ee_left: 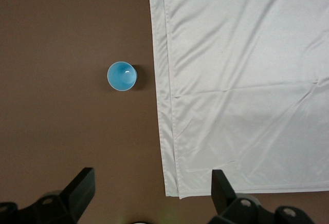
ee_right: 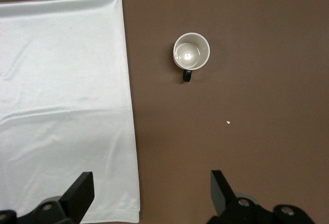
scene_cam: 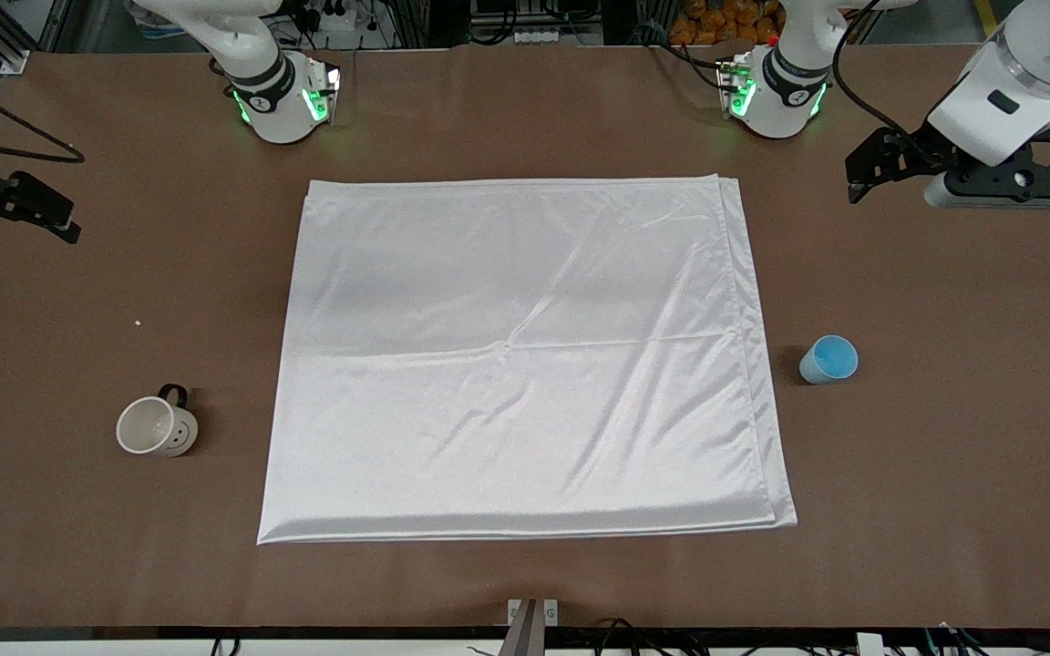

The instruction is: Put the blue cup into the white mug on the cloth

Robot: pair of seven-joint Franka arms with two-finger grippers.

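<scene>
The cloth (scene_cam: 525,360) lay spread flat across the middle of the brown bench (scene_cam: 944,510), creased, with its folded double edge along the side toward the left arm's end. Nothing stood on it.

The blue cup (scene_cam: 828,360) stood upright on the bare bench just beside that double edge, toward the left arm's end, apart from the cloth. The white mug (scene_cam: 157,425) stood upright on the bare bench near the cloth's edge at the right arm's end, a little nearer to the front camera than the cup, its black handle turned toward the robots' bases. Both were empty, and they were well apart with the whole cloth between them. A tiny white speck (scene_cam: 138,322) lay on the bench toward the right arm's end, farther from the front camera than the mug.

The left hand (ee_left: 154,193) hung in the air over the bench's left-arm end, its fingers (ee_left: 82,185) spread wide and holding nothing; its wrist view looked down on the cup and the cloth's double edge. The right hand (ee_right: 151,193) hung over the right-arm end of the bench, fingers (ee_right: 82,188) likewise spread wide and empty, with the mug and the cloth's edge below it. Neither hand touched anything.
</scene>
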